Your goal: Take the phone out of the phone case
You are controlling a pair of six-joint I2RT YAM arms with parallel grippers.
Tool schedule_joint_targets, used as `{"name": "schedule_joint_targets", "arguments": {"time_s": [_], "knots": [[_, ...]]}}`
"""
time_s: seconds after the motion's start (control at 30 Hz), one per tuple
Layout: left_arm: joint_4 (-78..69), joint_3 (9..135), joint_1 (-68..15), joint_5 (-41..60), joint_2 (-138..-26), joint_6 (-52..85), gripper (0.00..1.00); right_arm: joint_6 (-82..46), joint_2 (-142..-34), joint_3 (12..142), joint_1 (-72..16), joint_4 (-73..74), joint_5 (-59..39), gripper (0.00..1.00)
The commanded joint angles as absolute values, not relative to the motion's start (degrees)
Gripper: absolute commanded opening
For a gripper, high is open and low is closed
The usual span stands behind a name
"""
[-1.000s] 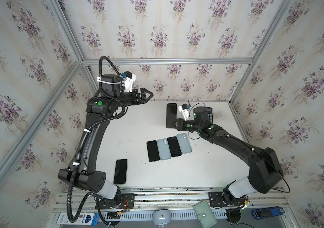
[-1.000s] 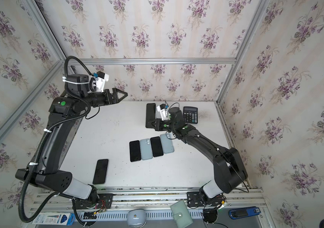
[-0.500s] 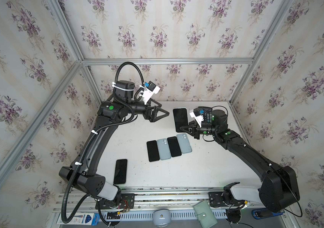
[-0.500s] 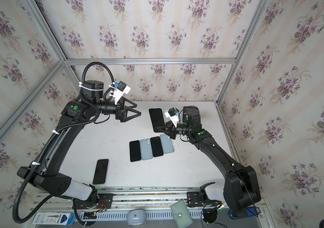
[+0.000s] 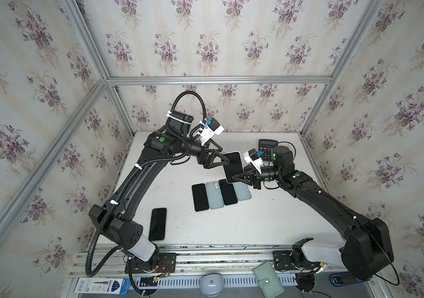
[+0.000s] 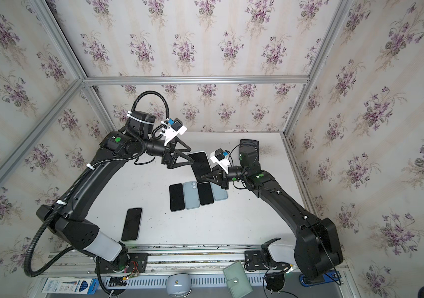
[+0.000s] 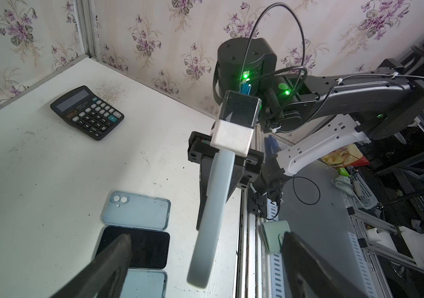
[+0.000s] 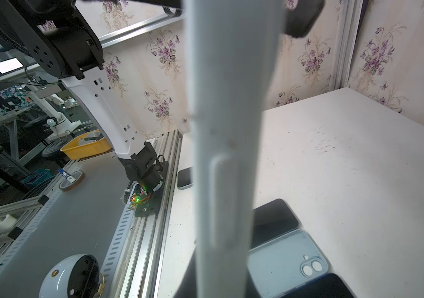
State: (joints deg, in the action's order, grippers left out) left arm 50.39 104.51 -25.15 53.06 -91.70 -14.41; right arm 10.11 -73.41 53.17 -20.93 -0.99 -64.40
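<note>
A phone in a pale blue phone case (image 5: 232,165) (image 6: 200,165) hangs above the table, screen up in both top views. My right gripper (image 5: 234,177) (image 6: 203,178) is shut on its near end. In the right wrist view the case's side (image 8: 231,154) fills the middle and hides the jaws. My left gripper (image 5: 225,156) (image 6: 191,155) is open at the phone's far end. In the left wrist view the case (image 7: 216,206) shows edge-on between the two fingers (image 7: 112,258), with a gap on each side.
Below the held phone, two black phones (image 5: 200,197) and two pale blue cases (image 5: 214,194) lie in a row. Another dark phone (image 5: 158,224) lies near the front left. A calculator (image 5: 267,143) (image 7: 87,112) sits at the back right. A green wallet (image 5: 267,280) rests beyond the front rail.
My right gripper carried the cased phone slightly higher and toward the middle. My left arm swung in from the back left, and its open jaws now straddle the phone's far end.
</note>
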Motion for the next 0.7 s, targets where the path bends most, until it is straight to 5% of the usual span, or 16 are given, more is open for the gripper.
{"name": "schedule_joint_targets", "arguments": {"time_s": [0.0,0.4,0.5,0.67], "knots": [[51.50,104.90,-25.40,55.19,-92.28,-16.26,0.65,12.17,-72.56,53.38,-21.15,-0.64,-65.58,0.00],[51.86,103.65,-25.84,58.62,-93.12,-16.68,0.16,12.39,-72.60,53.49,-21.19,-1.42,-64.98,0.00],[51.86,103.66,-25.68,60.52,-93.08,-16.24,0.11,10.18,-72.60,53.25,-21.19,-0.06,-63.15,0.00],[51.22,109.19,-21.63,60.49,-94.30,-8.47,0.01,-3.36,-70.75,50.66,-20.89,11.17,-53.09,0.57]]}}
